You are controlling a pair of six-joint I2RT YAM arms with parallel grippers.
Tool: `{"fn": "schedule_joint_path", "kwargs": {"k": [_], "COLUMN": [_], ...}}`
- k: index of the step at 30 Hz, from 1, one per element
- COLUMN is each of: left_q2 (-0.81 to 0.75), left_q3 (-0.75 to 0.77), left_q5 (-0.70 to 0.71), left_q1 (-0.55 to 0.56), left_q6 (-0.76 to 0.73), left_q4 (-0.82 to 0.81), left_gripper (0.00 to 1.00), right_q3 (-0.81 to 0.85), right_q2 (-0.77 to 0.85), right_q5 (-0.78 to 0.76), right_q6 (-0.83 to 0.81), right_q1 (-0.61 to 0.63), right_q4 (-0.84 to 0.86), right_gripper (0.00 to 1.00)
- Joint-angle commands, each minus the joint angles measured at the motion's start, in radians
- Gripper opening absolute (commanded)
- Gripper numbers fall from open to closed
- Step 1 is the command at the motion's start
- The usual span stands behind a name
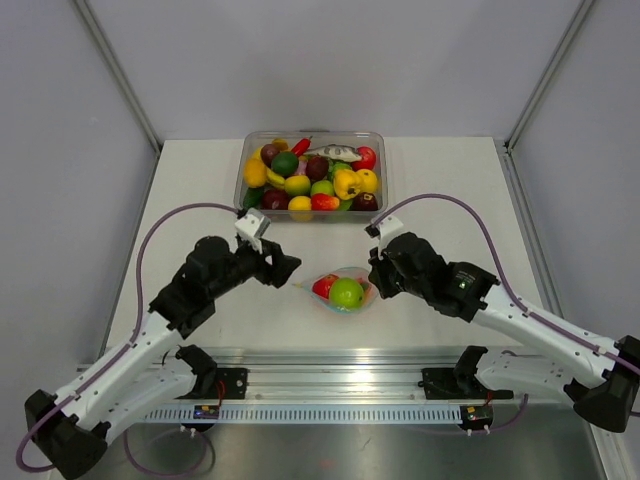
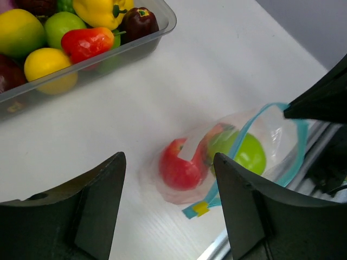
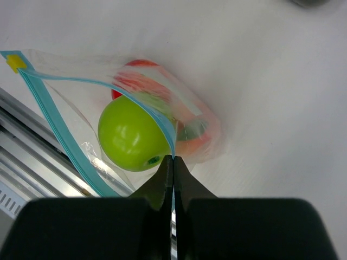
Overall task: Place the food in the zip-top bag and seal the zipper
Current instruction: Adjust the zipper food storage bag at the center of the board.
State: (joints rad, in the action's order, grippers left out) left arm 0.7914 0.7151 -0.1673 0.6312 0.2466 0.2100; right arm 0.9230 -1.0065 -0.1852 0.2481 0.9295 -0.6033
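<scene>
Bag [image 1: 340, 290] seen from above, in front of the tub [image 1: 243, 170], with the green apple [image 1: 346, 293] and red fruit [image 1: 324, 286] inside it. The left gripper [image 1: 285, 265] is just left of the bag and the right gripper [image 1: 372, 283] at its right edge.

Left wrist view: fingers spread, empty, clear of the bag.

Right wrist view: jaws pinched on the zipper [image 3: 65, 146] at one end, probably anchoring the bag. The mouth gapes, unsealed.

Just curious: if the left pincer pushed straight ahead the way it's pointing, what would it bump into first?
Probably the bag, at the end holding the red fruit, though depth is hard to judge.
</scene>
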Motion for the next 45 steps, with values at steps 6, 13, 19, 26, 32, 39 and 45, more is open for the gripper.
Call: {"fn": "schedule_joint_path", "kwargs": {"k": [6,13,19,26,32,39,45], "left_q2": [-0.234,-0.247,-0.270,-0.251,-0.225,-0.107,-0.029], "left_q3": [-0.265,-0.322,-0.431,-0.448,-0.459,-0.483,-0.468], "left_q5": [-0.081,-0.101,-0.199,-0.205,-0.210,-0.241,-0.320], "left_q1": [-0.002,-0.002,-0.011,-0.011,-0.011,-0.013,-0.080], "left_q6": [-0.357,-0.350,-0.305,-0.351,-0.385,-0.440,-0.471], "left_q4": [-0.353,-0.400,-0.572,-0.549,-0.563,-0.708,-0.730], "left_gripper": [0.73,0.74,0.75,0.76,0.77,0.77,0.74], "right_q3": [0.057,0.082,0.105,0.128,0.155,0.212,0.231], "right_q2": [-0.069,-0.133,-0.182,-0.207,-0.257,-0.276,-0.265], "right_q5": [0.131,0.228,0.311,0.394,0.438,0.431,0.421], "right_q6": [-0.043,-0.062,-0.079,-0.095,-0.115,-0.150,-0.167], "right_q1": [-0.076,-0.152,-0.211,-0.303,-0.359,-0.368,-0.371], "right_q4": [0.017,0.022,0.033,0.004,-0.022,-0.059,-0.101], "right_gripper": [0.00,0.00,0.00,0.00,0.00,0.00,0.00]}}
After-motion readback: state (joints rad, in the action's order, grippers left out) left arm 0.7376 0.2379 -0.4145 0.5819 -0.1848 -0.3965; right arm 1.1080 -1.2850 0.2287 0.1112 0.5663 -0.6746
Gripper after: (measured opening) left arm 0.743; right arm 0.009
